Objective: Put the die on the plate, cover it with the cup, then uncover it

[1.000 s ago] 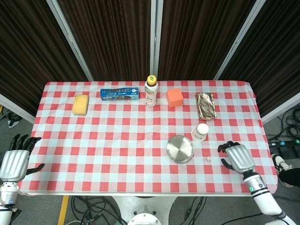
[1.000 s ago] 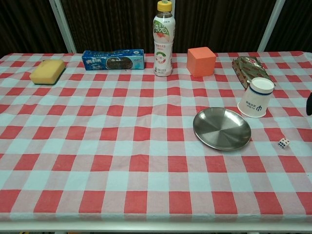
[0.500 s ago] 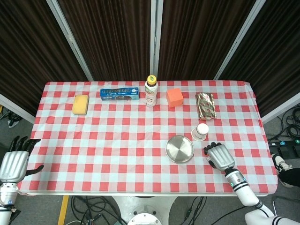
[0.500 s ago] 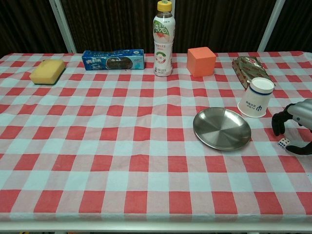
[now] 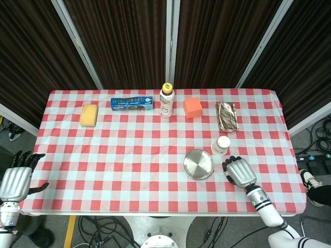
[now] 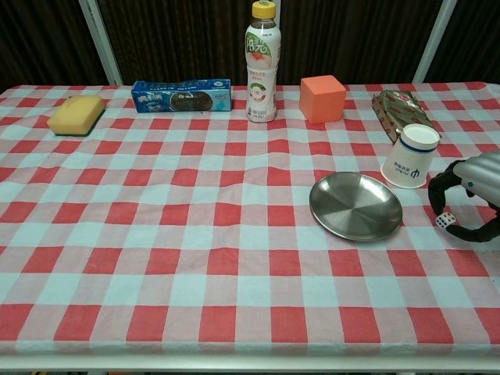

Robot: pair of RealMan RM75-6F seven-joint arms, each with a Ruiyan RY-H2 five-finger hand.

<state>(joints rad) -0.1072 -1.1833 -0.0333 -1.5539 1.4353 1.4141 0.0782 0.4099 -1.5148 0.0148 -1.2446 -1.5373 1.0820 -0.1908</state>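
**A:** Where is the die (image 6: 443, 220) now?

**B:** Lower right of the chest view, just right of the plate (image 6: 355, 206), pinched between the dark fingertips of the right hand (image 6: 467, 197). Half a second ago it lay on the checked surface (image 6: 195, 234) with the fingers only closing round it; now it looks slightly lifted.

**A:** So the grasp has happened?

**B:** It seems so. The carry to the plate comes next. The cup (image 6: 410, 155) stands inverted just above the plate, untouched.

**A:** The left hand?

**B:** In the head view's lower left, the left hand (image 5: 14, 181) hangs off the surface, fingers spread, empty.
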